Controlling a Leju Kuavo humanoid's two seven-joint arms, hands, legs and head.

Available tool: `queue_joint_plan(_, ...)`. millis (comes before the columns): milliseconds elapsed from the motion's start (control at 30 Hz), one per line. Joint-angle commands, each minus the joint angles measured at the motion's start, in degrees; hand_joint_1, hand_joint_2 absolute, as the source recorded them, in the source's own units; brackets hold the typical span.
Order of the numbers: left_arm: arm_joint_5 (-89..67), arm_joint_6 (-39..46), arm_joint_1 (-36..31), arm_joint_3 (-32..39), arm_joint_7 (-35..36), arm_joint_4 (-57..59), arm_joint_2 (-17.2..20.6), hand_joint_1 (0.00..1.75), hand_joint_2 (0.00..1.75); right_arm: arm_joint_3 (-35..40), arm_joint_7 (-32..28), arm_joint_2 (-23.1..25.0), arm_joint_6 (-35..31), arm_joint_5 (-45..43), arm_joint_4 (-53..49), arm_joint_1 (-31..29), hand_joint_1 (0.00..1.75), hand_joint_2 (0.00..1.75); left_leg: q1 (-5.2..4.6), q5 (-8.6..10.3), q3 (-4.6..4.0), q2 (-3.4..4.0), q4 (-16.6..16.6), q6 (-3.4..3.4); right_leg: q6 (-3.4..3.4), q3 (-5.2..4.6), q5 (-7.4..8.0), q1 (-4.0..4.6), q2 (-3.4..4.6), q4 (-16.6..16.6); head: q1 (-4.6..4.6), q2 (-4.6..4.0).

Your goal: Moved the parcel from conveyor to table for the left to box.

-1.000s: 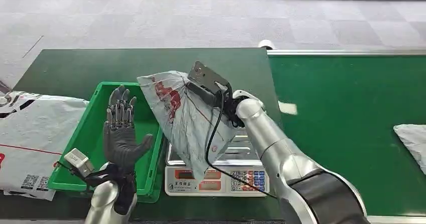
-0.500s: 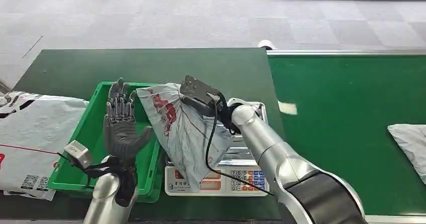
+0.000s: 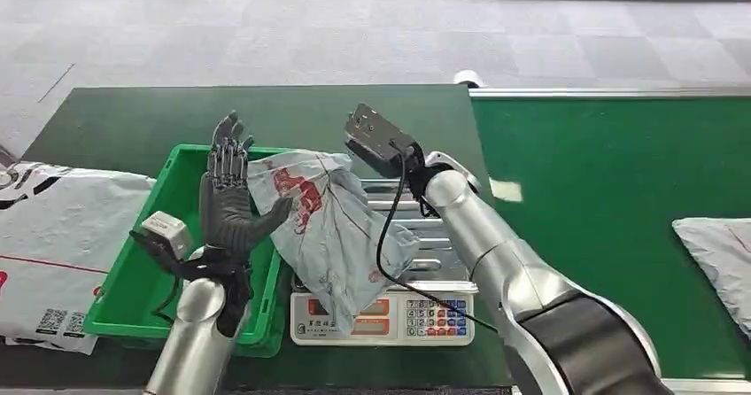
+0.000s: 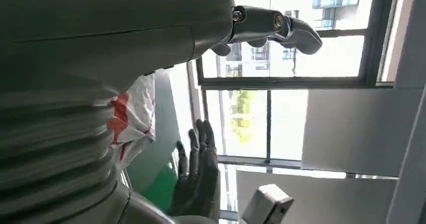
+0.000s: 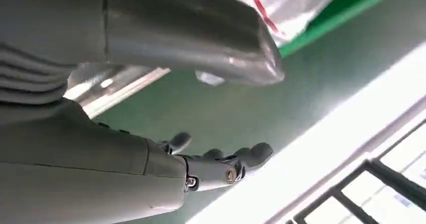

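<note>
The parcel [image 3: 329, 222], a crumpled grey-white mailer with red print, lies draped over the scale [image 3: 416, 317] and the rim of the green bin [image 3: 133, 275]. My left hand [image 3: 232, 207] stands upright beside it, palm open and fingers spread, its thumb at the parcel's left edge. In the left wrist view the left hand [image 4: 100, 53] shows with the parcel [image 4: 133, 113] just past it. My right arm reaches over the scale's far side. The right hand [image 5: 100, 169] has its fingers apart and holds nothing; the parcel [image 5: 286, 3] lies beyond its thumb.
A large grey mailer [image 3: 53, 236] lies on the table left of the bin. The green conveyor [image 3: 611, 200] runs to the right, with another grey parcel [image 3: 722, 253] at its right edge. Grey carpet lies beyond the table.
My right hand has let go of the parcel and drawn back over the scale's far side. The parcel has sunk onto the scale and bin rim. My left hand has risen toward it.
</note>
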Motion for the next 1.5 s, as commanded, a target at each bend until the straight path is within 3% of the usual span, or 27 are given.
queue_joint_plan(33,-3.95,0.51,-3.42,-0.98,0.56,-0.91,-0.26,0.00,1.75,-1.31,-2.26,-2.63,-4.16,1.30,-6.14,-1.03,0.00,1.75,0.04,0.09,-0.13,-0.11,0.01,0.02,-0.04,-0.05,0.06,0.05,-0.12,-0.04,-0.02,0.00)
queue_joint_plan(233,-7.66,2.31,-2.97,-2.84,2.73,-2.16,2.30,0.00,1.75,-3.71,-3.10,-5.73,-6.48,1.74,-33.00,7.75,0.00,1.75,0.06,0.07,-0.17,-0.17,0.03,0.02,-0.03,-0.09,0.03,0.07,-0.18,-0.02,0.00,0.00)
queue_joint_plan(367,-7.66,2.32,-2.85,-2.96,2.73,-1.98,2.32,0.00,1.75,-3.57,-2.44,-6.06,-6.09,1.75,-34.41,8.30,0.00,1.75,0.04,0.06,-0.11,-0.17,0.02,0.01,-0.02,-0.04,0.01,0.06,-0.17,-0.03,0.00,0.00)
queue_joint_plan(433,-11.26,1.63,-3.17,-4.71,6.80,-1.43,2.92,0.00,1.75,-5.01,-6.90,-5.79,-13.04,3.22,-38.36,10.38,0.00,1.75,0.04,0.06,-0.06,-0.15,-0.01,0.02,-0.02,0.02,0.03,0.04,-0.15,-0.07,0.00,0.00)
queue_joint_plan(467,-14.13,1.27,-3.37,-5.74,9.53,-1.01,2.97,0.00,1.75,-5.32,-7.80,-6.22,-16.45,4.14,-43.62,12.99,0.00,1.75,0.04,0.07,-0.08,-0.14,0.00,0.01,-0.02,0.00,0.04,0.05,-0.15,-0.05,-0.02,0.00)
queue_joint_plan(600,-33.49,0.42,-5.44,-13.03,23.13,7.05,3.54,0.00,1.75,-9.48,-15.76,-7.06,-40.17,4.94,-79.33,35.49,0.00,1.75,0.09,0.15,-0.06,-0.61,-0.11,0.01,-0.03,0.16,-0.02,0.10,-0.64,-0.26,-0.02,0.00)
queue_joint_plan(667,-35.27,1.32,-5.63,-13.39,24.06,10.03,3.01,0.00,1.75,-10.42,-17.45,-8.15,-43.69,5.37,-86.21,42.34,0.00,1.75,0.10,0.20,0.09,-1.11,-0.27,0.04,-0.02,0.46,-0.09,0.12,-1.16,-0.49,-0.07,0.00)
queue_joint_plan(700,-37.59,2.16,-5.24,-13.57,25.68,11.84,3.29,0.00,1.75,-13.22,-21.90,-6.83,-45.84,4.25,-90.67,47.98,0.00,1.75,0.09,0.15,0.07,-0.97,-0.20,0.06,-0.01,0.46,-0.08,0.10,-1.03,-0.45,0.06,0.00)
queue_joint_plan(833,-44.84,0.28,-3.12,-12.64,32.47,17.79,5.19,0.00,1.75,-24.41,-23.48,-2.39,-45.84,5.00,-99.95,56.66,0.00,1.75,0.04,-0.13,0.04,-0.53,-0.07,0.11,0.03,0.26,-0.16,0.02,-0.58,-0.25,0.00,0.00)
queue_joint_plan(1100,-49.95,1.35,-6.11,-11.01,36.16,28.53,4.68,0.00,1.75,-25.77,-23.48,-2.00,-45.84,6.22,-107.48,62.84,0.00,1.75,-0.01,-0.18,0.11,-0.30,-0.15,0.16,0.09,0.26,-0.15,-0.02,-0.38,-0.31,0.00,0.00)
queue_joint_plan(1133,-50.57,1.77,-5.74,-10.72,36.88,28.19,4.83,0.24,1.75,-25.62,-23.48,-1.64,-45.84,6.55,-107.57,62.87,0.00,1.75,-0.02,-0.19,0.15,-0.26,-0.13,0.16,0.10,0.32,-0.15,-0.04,-0.34,-0.28,-0.02,0.00)
queue_joint_plan(1167,-50.83,1.86,-5.42,-10.53,37.16,27.88,4.94,1.75,1.75,-25.41,-23.48,-1.56,-45.84,6.64,-107.51,62.92,0.00,1.75,-0.01,-0.15,0.19,-0.21,-0.19,0.16,0.09,0.35,-0.09,-0.02,-0.30,-0.34,0.00,0.00)
queue_joint_plan(1300,-50.88,1.88,-5.26,-10.41,37.22,27.69,5.01,1.75,1.75,-25.25,-23.48,-1.53,-45.84,6.66,-107.40,62.87,0.00,1.75,0.01,-0.38,0.05,0.16,-0.19,0.16,0.06,0.60,-0.24,-0.01,0.02,-0.27,0.00,0.00)
queue_joint_plan(1500,-48.41,3.44,-2.21,-7.71,35.60,21.15,5.17,1.75,1.75,-25.32,-23.48,-2.00,-45.84,5.02,-105.24,63.42,0.00,1.75,0.01,-0.47,0.50,0.33,-0.20,0.14,0.06,1.00,-0.25,0.03,0.13,-0.28,0.00,0.00)
